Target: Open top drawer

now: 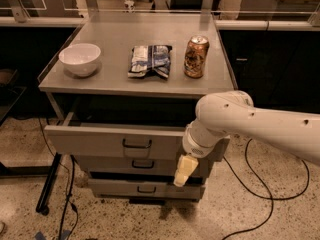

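The top drawer is a wide grey metal drawer with a small black pull handle. It stands pulled out from under the table top, a dark gap showing behind its front. My gripper hangs from the white arm in front of the drawer's right end, to the right of the handle and a little below it. Its yellowish fingers point down and it holds nothing that I can see.
Two slimmer grey drawers sit below. On the grey table top stand a white bowl, a chip bag and a soda can. A black cable lies on the floor at right.
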`<state>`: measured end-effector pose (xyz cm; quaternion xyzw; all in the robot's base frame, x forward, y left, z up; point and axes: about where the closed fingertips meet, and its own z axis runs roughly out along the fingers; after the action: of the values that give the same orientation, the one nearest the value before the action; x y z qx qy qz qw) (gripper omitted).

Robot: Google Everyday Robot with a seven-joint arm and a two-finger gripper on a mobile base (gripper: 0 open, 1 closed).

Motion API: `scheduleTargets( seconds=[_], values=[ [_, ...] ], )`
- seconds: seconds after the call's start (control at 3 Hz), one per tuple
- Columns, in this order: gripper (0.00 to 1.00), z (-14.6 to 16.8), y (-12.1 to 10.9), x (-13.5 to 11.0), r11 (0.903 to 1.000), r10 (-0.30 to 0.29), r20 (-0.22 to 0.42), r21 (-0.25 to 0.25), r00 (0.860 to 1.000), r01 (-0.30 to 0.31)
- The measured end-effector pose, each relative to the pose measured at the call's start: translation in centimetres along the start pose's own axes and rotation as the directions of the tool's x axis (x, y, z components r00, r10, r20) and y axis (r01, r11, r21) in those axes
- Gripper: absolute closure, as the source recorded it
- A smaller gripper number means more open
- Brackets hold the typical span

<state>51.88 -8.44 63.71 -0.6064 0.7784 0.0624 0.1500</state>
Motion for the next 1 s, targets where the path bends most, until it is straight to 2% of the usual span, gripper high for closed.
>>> scheduleTargets(
  seconds=[0.33, 0.67, 1.0],
  values=[
    [0.0, -0.3, 0.0, -0.1, 1.0, 0.0, 0.0, 0.0, 1.0, 0.0],
    [0.0, -1.0, 1.2, 0.2, 0.9998, -0.007, -0.003, -0.018, 1.0, 0.007],
    [0.0, -3.9, 5.3, 3.6, 0.9987, 0.019, -0.016, -0.047, 1.0, -0.02]
  ],
)
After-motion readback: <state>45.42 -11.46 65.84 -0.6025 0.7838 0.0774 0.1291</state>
